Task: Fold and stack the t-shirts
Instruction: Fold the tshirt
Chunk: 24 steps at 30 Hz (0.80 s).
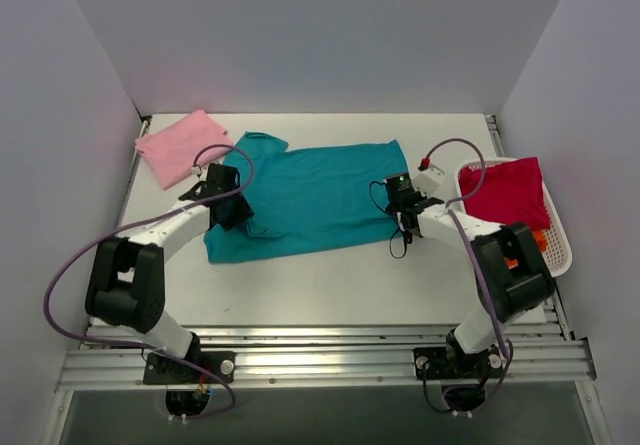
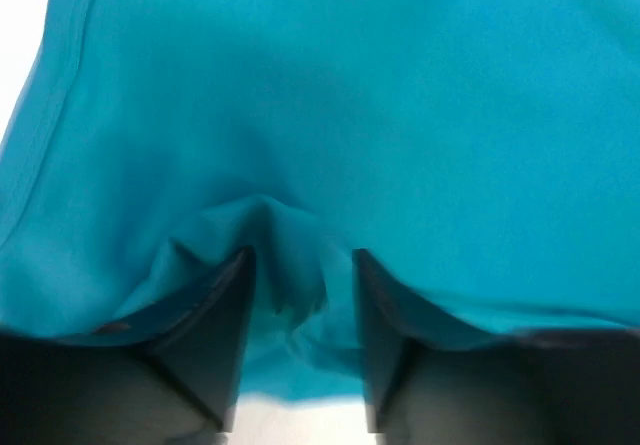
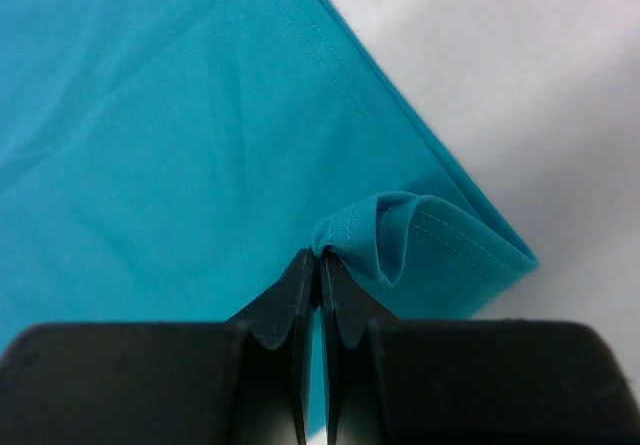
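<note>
The teal t-shirt (image 1: 310, 200) lies spread across the middle of the table, its left side partly folded over. My left gripper (image 1: 232, 208) is at the shirt's left end. In the left wrist view its jaws (image 2: 302, 255) stand apart, with teal cloth (image 2: 350, 95) bunched up between them. My right gripper (image 1: 400, 205) is at the shirt's right hem. In the right wrist view it (image 3: 320, 255) is shut on a small raised fold of the hem (image 3: 400, 230). The light pink t-shirt (image 1: 180, 145) lies folded at the back left. The magenta t-shirt (image 1: 510, 193) and an orange one (image 1: 540, 237) lie in a basket.
A white basket (image 1: 565, 255) stands at the right edge of the table. White walls close in the back and both sides. Bare white table (image 1: 330, 285) shows in front of the teal shirt.
</note>
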Each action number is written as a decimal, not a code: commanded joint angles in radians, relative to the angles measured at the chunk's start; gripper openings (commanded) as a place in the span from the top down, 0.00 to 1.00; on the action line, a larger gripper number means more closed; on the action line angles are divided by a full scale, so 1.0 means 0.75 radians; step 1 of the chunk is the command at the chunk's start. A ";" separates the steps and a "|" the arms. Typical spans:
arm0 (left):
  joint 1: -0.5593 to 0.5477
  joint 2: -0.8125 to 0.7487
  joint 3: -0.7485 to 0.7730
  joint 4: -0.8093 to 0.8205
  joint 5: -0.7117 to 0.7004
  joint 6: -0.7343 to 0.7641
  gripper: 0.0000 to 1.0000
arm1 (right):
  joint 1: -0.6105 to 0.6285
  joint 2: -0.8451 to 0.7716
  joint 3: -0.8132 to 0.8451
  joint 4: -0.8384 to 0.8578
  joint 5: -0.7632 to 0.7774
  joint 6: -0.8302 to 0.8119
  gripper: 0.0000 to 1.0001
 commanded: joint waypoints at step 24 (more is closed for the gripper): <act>0.358 0.080 0.496 0.131 0.070 0.163 0.06 | -0.079 0.044 0.413 -0.178 0.179 -0.020 0.00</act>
